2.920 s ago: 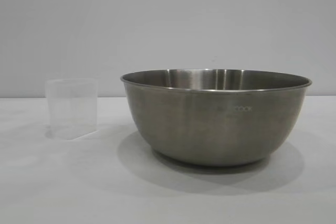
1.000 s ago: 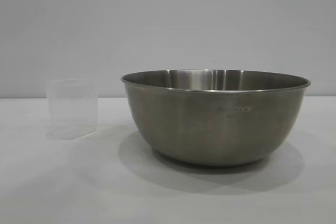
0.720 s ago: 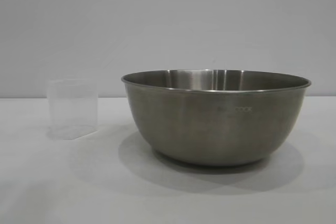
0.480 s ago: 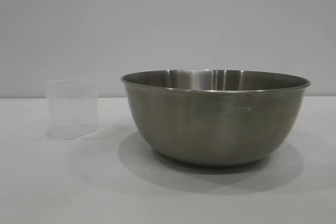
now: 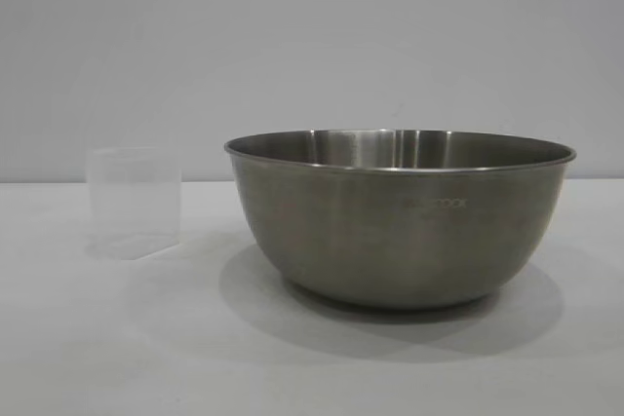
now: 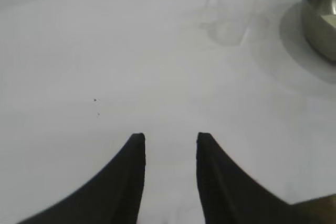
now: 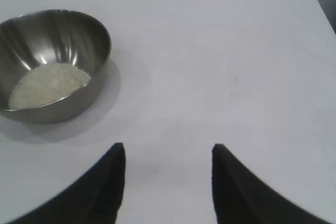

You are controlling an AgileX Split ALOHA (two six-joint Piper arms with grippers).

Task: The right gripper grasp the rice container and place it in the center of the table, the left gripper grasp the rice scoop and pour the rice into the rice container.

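On the white table (image 5: pixel 88 338) sat the big steel bowl (image 5: pixel 400 221), near the middle. Rice (image 7: pixel 50 83) lay in a small pile at the bottom of the bowl, seen from the right wrist cam. Just to the bowl's left stood the little clear cup (image 5: pixel 134 202), upright, not touching the bowl, w/ nothing in it that I could see. Left gripper (image 6: pixel 169 142) was low over bare table, well apart from the cup, w/ its two black fingers (image 6: pixel 131 177) a narrow gap apart & holding nothing. Right gripper (image 7: pixel 168 153) was over bare table too, off to the side of the bowl, its fingers (image 7: pixel 113 182) about halfway apart, holding nothing. Neither gripper touched the cup or the bowl.
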